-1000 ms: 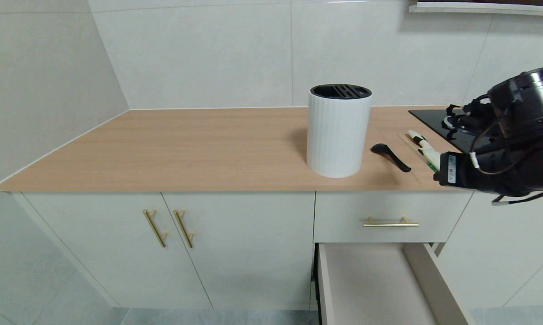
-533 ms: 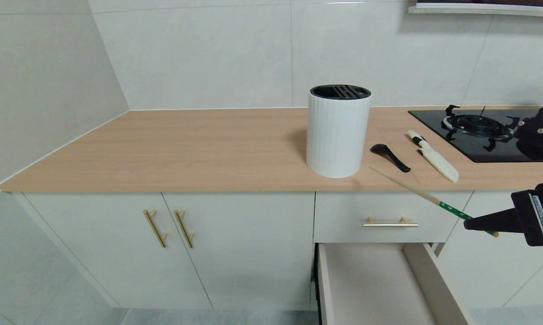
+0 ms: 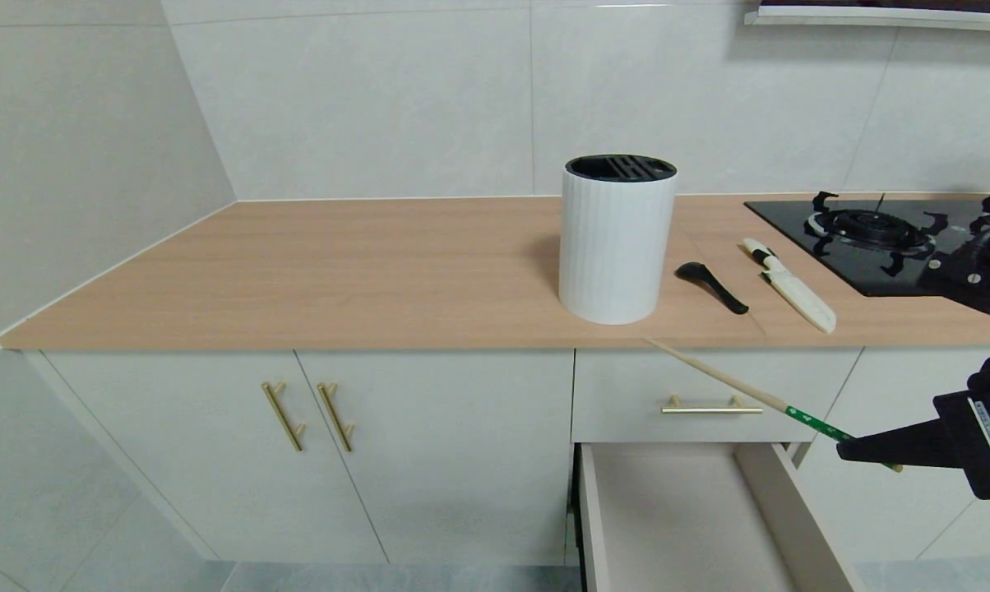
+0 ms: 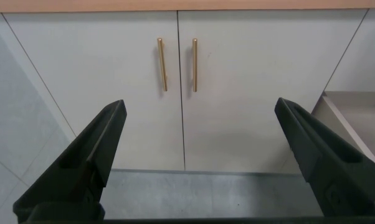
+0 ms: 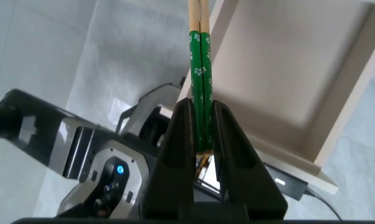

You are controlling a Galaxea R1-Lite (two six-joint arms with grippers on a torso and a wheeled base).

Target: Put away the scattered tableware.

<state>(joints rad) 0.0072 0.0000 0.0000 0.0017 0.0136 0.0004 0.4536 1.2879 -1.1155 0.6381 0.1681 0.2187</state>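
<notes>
My right gripper (image 3: 861, 450) is shut on a pair of wooden chopsticks (image 3: 733, 385) with green patterned ends, held in the air just above the open drawer (image 3: 758, 485), to the right of the counter front. In the right wrist view the chopsticks (image 5: 199, 68) run between the closed fingers (image 5: 182, 134) with the drawer (image 5: 287, 87) beyond them. On the counter lie a black spoon (image 3: 711, 285) and a white knife (image 3: 788, 284), right of a white ribbed knife holder (image 3: 616, 237). My left gripper (image 4: 200, 162) stands open, low, facing the cabinet doors (image 4: 178, 87).
A black gas stove (image 3: 881, 234) sits at the counter's right end. A closed drawer with a gold handle (image 3: 711, 406) is above the open one. The left cabinet has two gold handles (image 3: 306, 415). The counter's left half (image 3: 298, 263) is bare wood.
My right gripper took the chopsticks off the counter, then carried them toward the counter front to a spot over the open drawer. The spoon and the knife stayed put.
</notes>
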